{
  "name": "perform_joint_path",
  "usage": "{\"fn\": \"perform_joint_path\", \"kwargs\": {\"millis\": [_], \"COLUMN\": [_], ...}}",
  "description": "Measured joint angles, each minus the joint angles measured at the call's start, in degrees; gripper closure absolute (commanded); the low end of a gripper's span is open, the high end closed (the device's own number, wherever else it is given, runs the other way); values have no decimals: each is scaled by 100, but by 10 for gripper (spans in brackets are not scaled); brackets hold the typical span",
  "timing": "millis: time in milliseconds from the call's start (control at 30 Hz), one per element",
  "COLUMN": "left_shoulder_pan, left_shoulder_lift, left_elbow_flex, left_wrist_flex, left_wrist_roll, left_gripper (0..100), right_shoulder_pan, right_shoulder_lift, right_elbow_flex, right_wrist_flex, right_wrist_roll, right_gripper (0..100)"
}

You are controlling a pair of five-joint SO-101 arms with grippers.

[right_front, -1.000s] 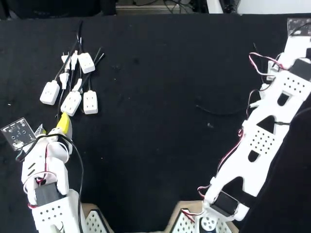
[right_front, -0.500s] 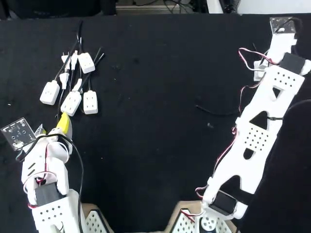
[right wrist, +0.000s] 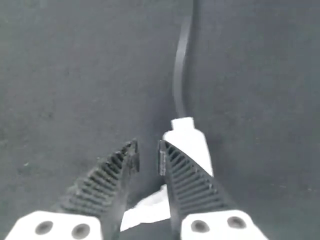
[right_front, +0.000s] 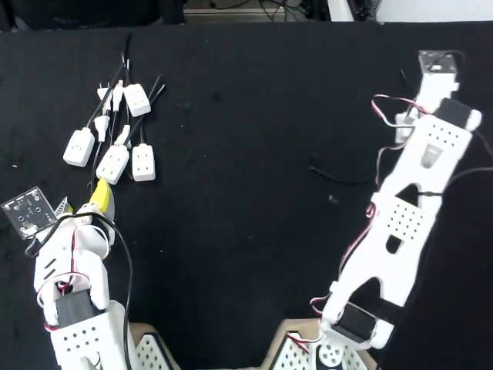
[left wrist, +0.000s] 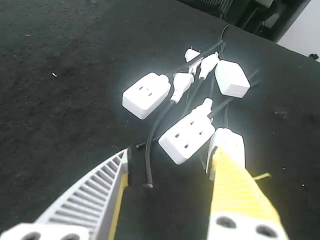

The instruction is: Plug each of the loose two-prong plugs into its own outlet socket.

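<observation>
Several white outlet sockets point(right_front: 113, 163) and small two-prong plugs point(right_front: 102, 127) on black cords lie bunched at the far left of the black table. My left gripper point(right_front: 83, 202) sits just short of them, open and empty. In its own view the fingers point(left wrist: 227, 170) frame a double socket point(left wrist: 190, 132), with a single socket point(left wrist: 145, 92) and loose plugs point(left wrist: 182, 85) beyond. My right arm point(right_front: 427, 154) stretches to the far right of the table. Its gripper point(right wrist: 147, 150) is open by a narrow gap with nothing between the tips. A white plug point(right wrist: 190, 140) on a black cord point(right wrist: 180, 75) lies beside and partly under one finger.
A loose black cable point(right_front: 339, 179) lies on the table between the arms. Red and white servo wires point(right_front: 389, 108) loop off the right arm. The far table edge point(right_front: 246, 23) borders a dark space with more cables.
The right arm has swung left and lower across the far right of the table. The left arm and the sockets have stayed put.
</observation>
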Motion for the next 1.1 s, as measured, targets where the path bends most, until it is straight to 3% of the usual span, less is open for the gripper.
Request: {"fn": "perform_joint_path", "kwargs": {"millis": [300, 1100], "left_shoulder_pan": [0, 0], "left_shoulder_lift": [0, 0], "left_elbow_flex": [0, 0], "left_wrist_flex": [0, 0], "left_wrist_roll": [0, 0], "left_gripper": [737, 737], "right_shoulder_pan": [413, 659], "right_shoulder_lift": [0, 158], "right_elbow_flex": [0, -9], "right_wrist_flex": [-536, -765], "right_wrist_roll": [88, 246], "right_gripper": [946, 946]}}
